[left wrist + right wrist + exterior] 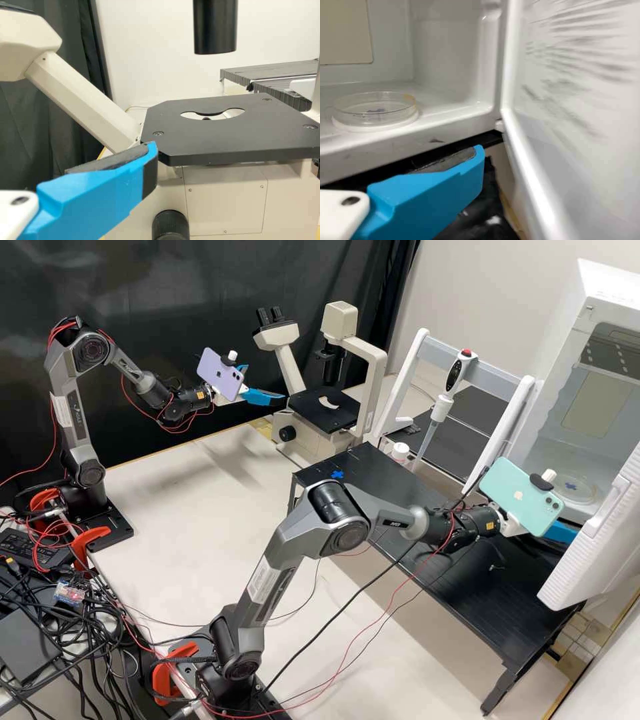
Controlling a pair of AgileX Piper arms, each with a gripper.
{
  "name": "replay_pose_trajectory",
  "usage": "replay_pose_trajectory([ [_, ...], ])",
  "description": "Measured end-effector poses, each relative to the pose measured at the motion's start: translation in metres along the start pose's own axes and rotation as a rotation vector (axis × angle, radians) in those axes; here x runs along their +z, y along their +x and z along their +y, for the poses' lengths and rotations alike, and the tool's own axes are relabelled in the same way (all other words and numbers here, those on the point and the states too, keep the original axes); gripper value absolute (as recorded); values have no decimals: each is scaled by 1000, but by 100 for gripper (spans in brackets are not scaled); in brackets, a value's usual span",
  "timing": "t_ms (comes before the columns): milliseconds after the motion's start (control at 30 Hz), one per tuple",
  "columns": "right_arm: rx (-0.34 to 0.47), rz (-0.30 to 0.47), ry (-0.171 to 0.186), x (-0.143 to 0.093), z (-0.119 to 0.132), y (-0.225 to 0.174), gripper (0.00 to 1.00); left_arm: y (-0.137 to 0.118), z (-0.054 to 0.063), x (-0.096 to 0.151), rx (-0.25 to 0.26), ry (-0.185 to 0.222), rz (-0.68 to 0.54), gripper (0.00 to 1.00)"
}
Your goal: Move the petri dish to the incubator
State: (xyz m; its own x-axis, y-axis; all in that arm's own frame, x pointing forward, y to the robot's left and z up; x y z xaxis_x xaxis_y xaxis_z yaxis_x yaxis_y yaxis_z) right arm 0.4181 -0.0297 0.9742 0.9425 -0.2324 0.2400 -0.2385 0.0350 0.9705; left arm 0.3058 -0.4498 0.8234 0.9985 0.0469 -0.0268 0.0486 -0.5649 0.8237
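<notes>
The clear petri dish lies flat inside the white incubator, around a blue cross mark. My right gripper is just outside the opening, below the chamber floor's front edge. In the right wrist view the petri dish rests on a white round base, apart from the open right gripper, whose visible finger has a bare dark pad. Beside the microscope stage is my left gripper, open with nothing between its fingers. The left wrist view shows one finger of the left gripper near the stage corner.
The incubator's open door stands close to the right gripper. Around the arms are the microscope, a pipette on its stand, a small white-capped bottle and a black raised shelf with a blue cross.
</notes>
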Motion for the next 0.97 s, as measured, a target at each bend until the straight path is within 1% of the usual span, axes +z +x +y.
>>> replay_pose_trajectory([
  [33,14,10,12,3,4,-12,100,0,0,0,0,0,0,100],
  [100,34,29,24,4,10,-27,100,0,0,0,0,0,0,100],
  [133,44,41,39,7,11,-38,100,0,0,0,0,0,0,100],
  [167,59,60,45,5,14,-47,100,0,0,0,0,0,0,100],
  [200,72,80,60,7,15,-60,100,0,0,0,0,0,0,100],
  [267,91,116,72,6,16,-81,100,0,0,0,0,0,0,100],
  [300,115,155,78,2,18,-94,100,0,0,0,0,0,0,100],
  [367,138,206,92,0,18,-116,100,0,0,0,0,0,0,100],
  [400,140,237,95,-1,16,-131,100,0,0,0,0,0,0,100],
  [467,156,292,117,-2,13,-152,100,0,0,0,0,0,0,100],
  [567,176,343,145,-3,8,-183,100,0,0,0,0,0,0,100],
  [767,145,388,233,-3,-8,-236,100,0,0,0,0,0,0,100],
  [833,125,403,253,-3,-13,-247,100,0,0,0,0,0,0,100],
  [933,91,422,274,-3,-21,-263,100,0,0,0,0,0,0,100],
  [967,82,427,276,-3,-23,-267,100,0,0,0,0,0,0,100],
])
